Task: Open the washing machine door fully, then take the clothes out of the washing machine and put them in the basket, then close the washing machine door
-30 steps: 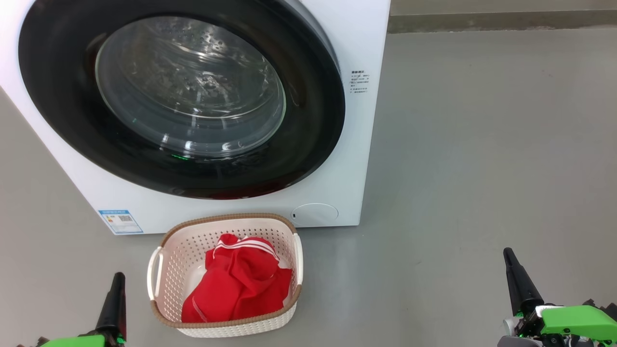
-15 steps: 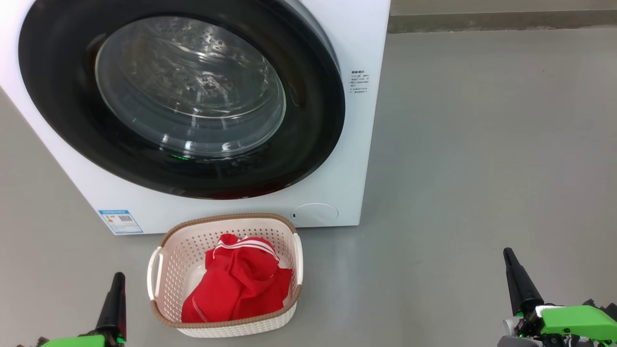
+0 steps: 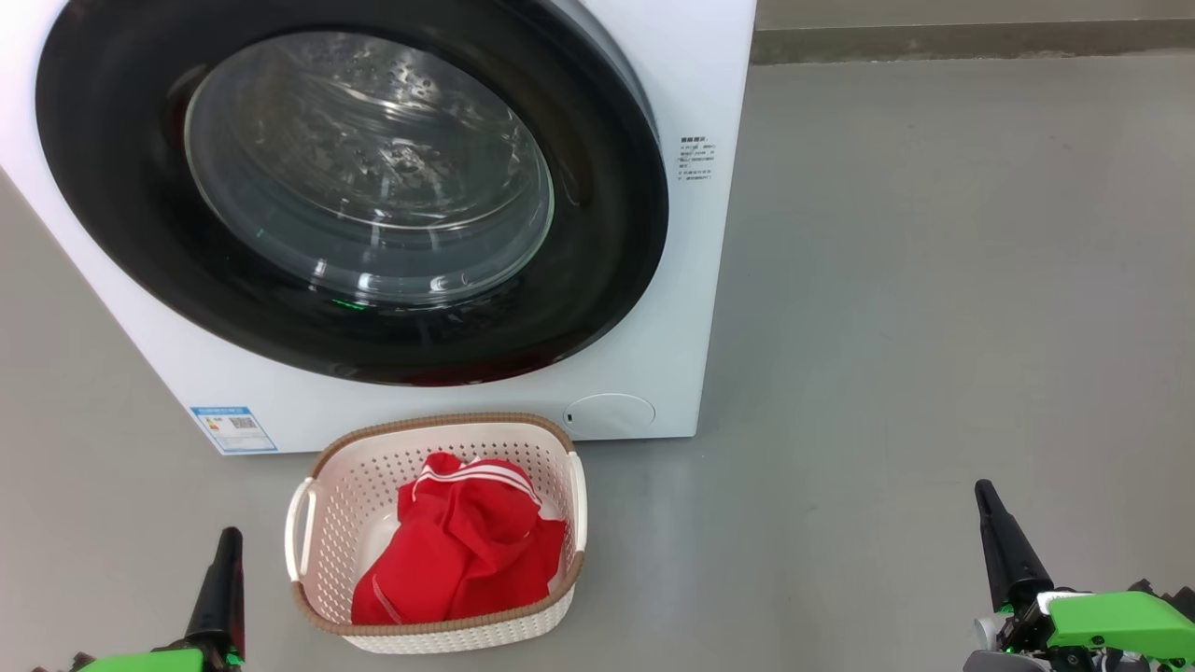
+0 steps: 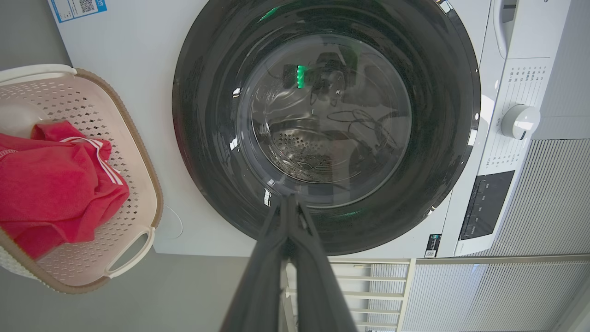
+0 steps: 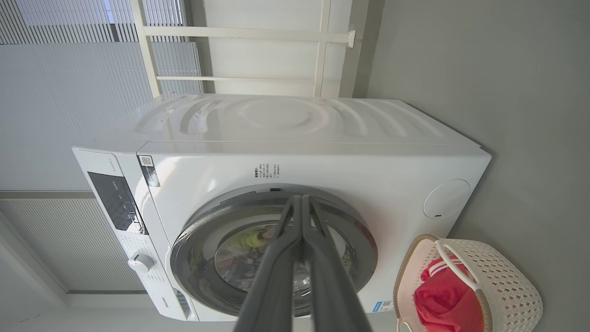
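Holding dead still, nothing has shifted in the last second. The large round black-rimmed glass washing machine door point(image 3: 364, 177) looks shut on the big white boxy washing machine point(image 3: 695, 280). The bright red, white-striped clothes point(image 3: 467, 551) lie in the small cream perforated plastic basket point(image 3: 439, 422) just in front, so the job looks finished. Left gripper point(image 3: 230, 538) and right gripper point(image 3: 983, 490) are pinched closed, empty. Count: one machine, one door, one basket, one red heap, two grippers.

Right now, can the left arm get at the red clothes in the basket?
Probably yes. The left gripper sits just left of the basket, with only bare floor between them, and the clothes lie uncovered in its open top. Its jaws are shut, so they would have to open first.
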Robot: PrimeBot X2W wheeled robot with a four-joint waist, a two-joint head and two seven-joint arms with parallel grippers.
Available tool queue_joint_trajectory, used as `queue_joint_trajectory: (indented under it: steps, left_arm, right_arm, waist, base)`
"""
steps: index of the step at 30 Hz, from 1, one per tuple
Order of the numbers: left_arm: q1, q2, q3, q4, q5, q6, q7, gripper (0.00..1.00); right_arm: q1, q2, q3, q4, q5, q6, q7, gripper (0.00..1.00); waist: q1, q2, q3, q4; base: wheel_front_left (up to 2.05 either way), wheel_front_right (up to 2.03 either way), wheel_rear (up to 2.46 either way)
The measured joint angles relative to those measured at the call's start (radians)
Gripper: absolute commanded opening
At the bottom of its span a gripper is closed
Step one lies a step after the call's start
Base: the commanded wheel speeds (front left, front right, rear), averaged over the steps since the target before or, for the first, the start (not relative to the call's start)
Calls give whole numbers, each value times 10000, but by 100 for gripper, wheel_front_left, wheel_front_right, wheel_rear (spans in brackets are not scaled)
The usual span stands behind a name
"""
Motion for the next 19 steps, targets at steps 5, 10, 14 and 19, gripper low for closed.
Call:
queue_joint_trajectory:
  steps: [5, 10, 14, 19]
  left_arm:
    - [0, 0, 0, 0, 0, 0, 0, 0]
    - [0, 0, 0, 0, 0, 0, 0, 0]
    - [0, 0, 0, 0, 0, 0, 0, 0]
    - [0, 0, 0, 0, 0, 0, 0, 0]
  right_arm:
    - [0, 0, 0, 0, 0, 0, 0, 0]
    - [0, 0, 0, 0, 0, 0, 0, 0]
    - [0, 0, 0, 0, 0, 0, 0, 0]
    - [0, 0, 0, 0, 0, 0, 0, 0]
  waist:
    - [0, 0, 0, 0]
    - [0, 0, 0, 0]
    - [0, 0, 0, 0]
    - [0, 1, 0, 0]
  base:
    - [0, 0, 0]
    - [0, 0, 0]
    - [0, 0, 0]
    - [0, 0, 0]
